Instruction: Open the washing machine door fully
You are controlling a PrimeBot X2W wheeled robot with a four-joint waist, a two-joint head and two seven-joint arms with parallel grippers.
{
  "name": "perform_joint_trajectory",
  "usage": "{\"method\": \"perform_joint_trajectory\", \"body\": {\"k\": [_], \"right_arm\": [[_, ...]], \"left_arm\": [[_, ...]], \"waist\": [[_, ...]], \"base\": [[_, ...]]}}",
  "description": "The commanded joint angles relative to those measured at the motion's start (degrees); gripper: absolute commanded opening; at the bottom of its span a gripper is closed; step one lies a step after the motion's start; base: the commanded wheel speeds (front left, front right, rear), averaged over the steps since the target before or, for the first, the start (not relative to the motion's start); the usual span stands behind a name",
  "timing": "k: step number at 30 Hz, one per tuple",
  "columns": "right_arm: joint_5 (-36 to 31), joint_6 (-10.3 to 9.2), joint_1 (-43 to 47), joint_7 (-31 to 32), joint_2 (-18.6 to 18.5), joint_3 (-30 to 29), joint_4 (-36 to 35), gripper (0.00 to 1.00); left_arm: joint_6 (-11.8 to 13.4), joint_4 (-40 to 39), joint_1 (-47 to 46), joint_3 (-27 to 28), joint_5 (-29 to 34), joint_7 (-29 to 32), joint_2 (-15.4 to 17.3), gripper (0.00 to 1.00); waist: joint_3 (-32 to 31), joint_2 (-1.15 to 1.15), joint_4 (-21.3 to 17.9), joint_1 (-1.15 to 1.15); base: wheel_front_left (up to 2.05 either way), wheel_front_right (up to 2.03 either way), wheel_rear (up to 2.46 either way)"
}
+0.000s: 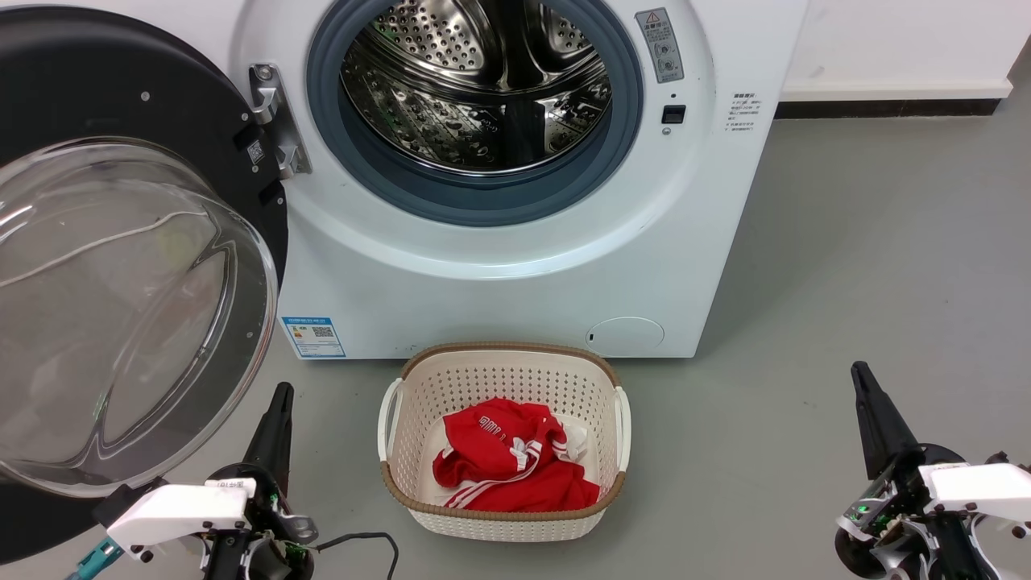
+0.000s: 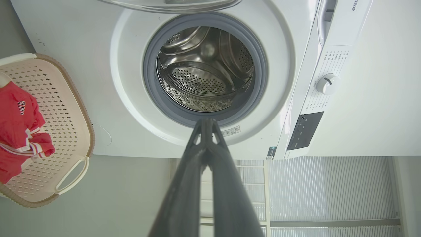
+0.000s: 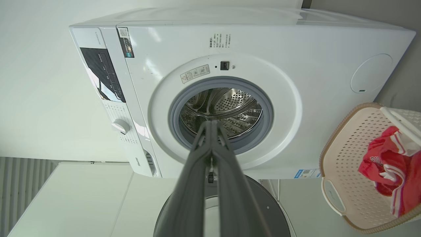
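Note:
The white washing machine [image 1: 499,290] stands ahead with its steel drum [image 1: 483,80] exposed inside the grey rubber ring. The washing machine door [image 1: 89,89], a black disc with a clear glass bowl [image 1: 121,314], is swung wide out to the left on its hinge [image 1: 274,121]. My left gripper [image 1: 282,391] is shut, low at the left just right of the glass bowl, holding nothing. My right gripper [image 1: 859,370] is shut too, low at the right over bare floor. Seen from the left wrist, the shut left gripper [image 2: 205,120] points at the drum [image 2: 204,79]. From the right wrist, the right gripper [image 3: 212,121] does likewise, above the door [image 3: 266,210].
A cream perforated basket [image 1: 503,366] holding red clothing [image 1: 507,459] sits on the grey floor in front of the machine, between my two grippers. A black cable [image 1: 362,540] trails by the left arm. A white wall with dark skirting [image 1: 886,105] runs behind at the right.

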Motion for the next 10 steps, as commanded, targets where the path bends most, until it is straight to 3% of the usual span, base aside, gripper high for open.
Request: {"method": "perform_joint_trajectory", "body": {"k": [1, 10], "right_arm": [[0.82, 0.00, -0.77, 0.30, 0.12, -0.16, 0.18, 0.00], [0.59, 0.00, -0.79, 0.43, 0.31, -0.37, 0.20, 0.00]], "left_arm": [[-0.20, 0.13, -0.62, 0.23, -0.80, 0.33, -0.10, 0.00], [-0.22, 0.13, -0.59, 0.23, -0.84, 0.40, -0.09, 0.00]], "waist": [[-0.01, 0.00, 0.00, 0.00], [-0.01, 0.00, 0.01, 0.00]], "base": [[0.00, 0.00, 0.00], [0.00, 0.00, 0.00]]}}
